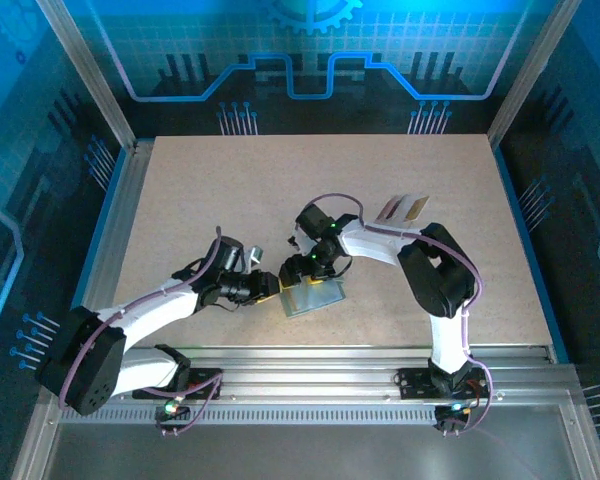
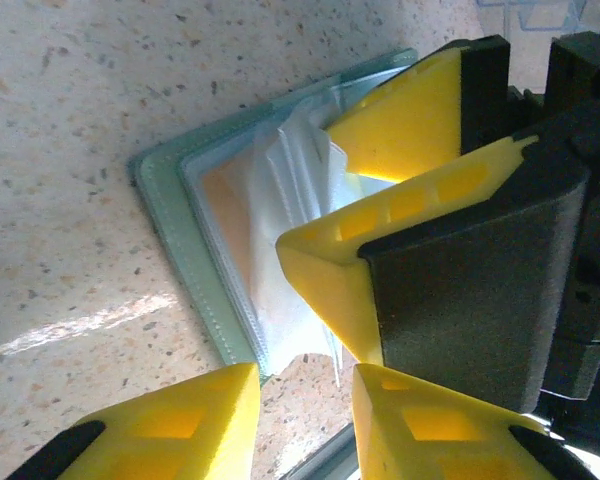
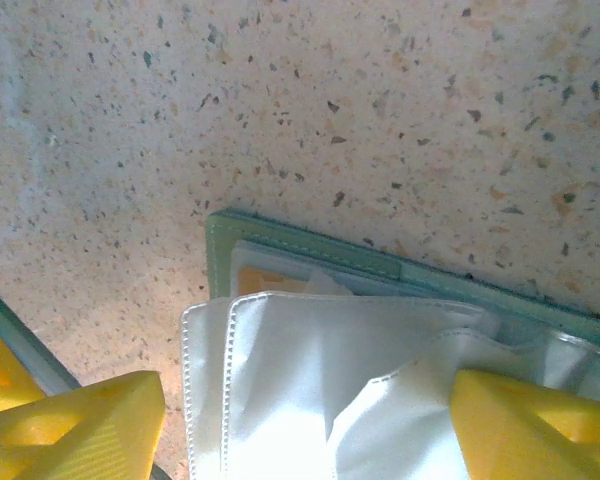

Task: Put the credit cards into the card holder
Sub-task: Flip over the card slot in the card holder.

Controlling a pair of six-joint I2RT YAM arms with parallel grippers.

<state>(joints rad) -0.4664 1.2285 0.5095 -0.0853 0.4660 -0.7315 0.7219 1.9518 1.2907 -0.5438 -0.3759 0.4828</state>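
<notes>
The card holder (image 1: pixel 315 297) lies open on the table between both arms, its grey-green cover (image 3: pixel 310 250) under a fan of pale shiny sleeves (image 3: pixel 310 380). An orange-gold credit card (image 3: pixel 265 282) sits in a lower sleeve and shows as an orange tint (image 2: pixel 225 200) in the left wrist view. My right gripper (image 3: pixel 310 440) is open, straddling the sleeves, with one finger (image 3: pixel 540 430) against a raised flap. My left gripper (image 2: pixel 305 425) is open at the holder's left edge, with bare table between its fingers. More credit cards (image 1: pixel 405 208) lie at the back right.
The right gripper's yellow fingers (image 2: pixel 380 260) crowd just ahead of my left gripper over the holder. A metal rail (image 1: pixel 360 360) runs along the table's near edge. Frame posts and blue walls stand around the table.
</notes>
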